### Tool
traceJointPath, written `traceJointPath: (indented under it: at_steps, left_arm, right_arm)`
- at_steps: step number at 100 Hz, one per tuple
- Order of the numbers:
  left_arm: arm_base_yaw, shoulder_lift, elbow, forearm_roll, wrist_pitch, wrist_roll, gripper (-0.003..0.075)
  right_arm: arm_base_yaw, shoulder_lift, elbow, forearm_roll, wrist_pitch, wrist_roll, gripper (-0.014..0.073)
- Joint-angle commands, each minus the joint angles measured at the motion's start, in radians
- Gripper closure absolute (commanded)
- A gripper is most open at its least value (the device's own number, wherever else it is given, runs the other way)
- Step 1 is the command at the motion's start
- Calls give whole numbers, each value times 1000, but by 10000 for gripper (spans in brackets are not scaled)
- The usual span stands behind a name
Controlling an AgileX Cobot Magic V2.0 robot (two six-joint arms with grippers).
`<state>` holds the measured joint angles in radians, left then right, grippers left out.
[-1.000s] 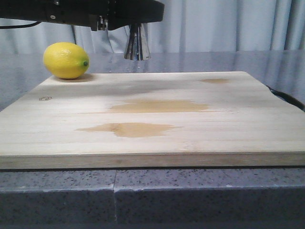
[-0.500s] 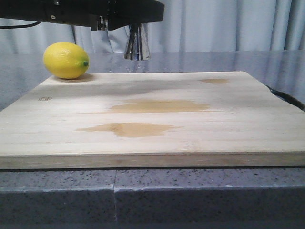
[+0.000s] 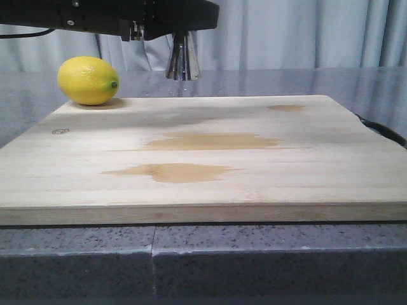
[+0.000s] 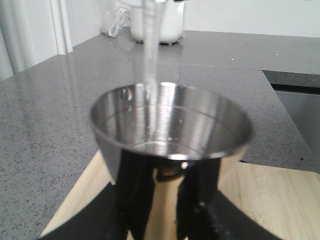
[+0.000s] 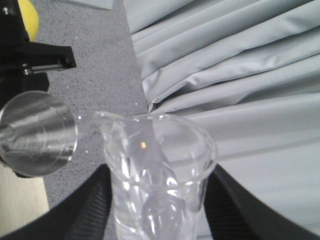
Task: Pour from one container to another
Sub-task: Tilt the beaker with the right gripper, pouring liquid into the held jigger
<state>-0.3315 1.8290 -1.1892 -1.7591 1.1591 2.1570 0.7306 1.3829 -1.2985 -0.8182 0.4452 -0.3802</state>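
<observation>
surface: grey speckled counter (image 3: 76,254) is carrying a pale wooden board (image 3: 203,159), with grey curtains (image 3: 305,32) hanging behind; the board is showing tan damp-looking patches (image 3: 175,171).
clutter: lemon (image 3: 88,80) is sitting on the board's far left corner, well apart from the pour.
jigger: steel jigger (image 4: 170,132) is being held upright off the board, above its far edge, upper cup facing up and already holding a shallow pool of clear liquid.
left gripper: left gripper (image 4: 165,220) is clamping the jigger around its narrow waist, dark fingers (image 4: 132,200) pressing either side.
beaker: glass beaker (image 5: 157,165) is tilting with its rim toward the jigger, sitting higher than it.
right gripper: right gripper (image 5: 157,210) is squeezing the beaker between its black fingers (image 5: 90,205).
stream: a thin clear stream (image 4: 150,50) is falling into the cup, landing close to the far rim, not centre.
stage: pour looks to be in progress, judging by the stream and the low fill.
risk 1: stream is entering near the rim, so any drift of either arm is likely sending it over the edge onto the counter or board.
risk 2: steeper tilt is risking a surge that splashes out of the shallow cone or overfills it.
risk 3: polished steel in a narrow pinch may be slipping or tipping as weight is added.
</observation>
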Motion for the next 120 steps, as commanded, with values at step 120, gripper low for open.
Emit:
traceJointPath:
  at_steps: [120]
  left_arm:
    - [-9,-57,-31,-91,97,-7,521]
  right_arm:
    - [-1,-31,-40,-158,-71,-6,284]
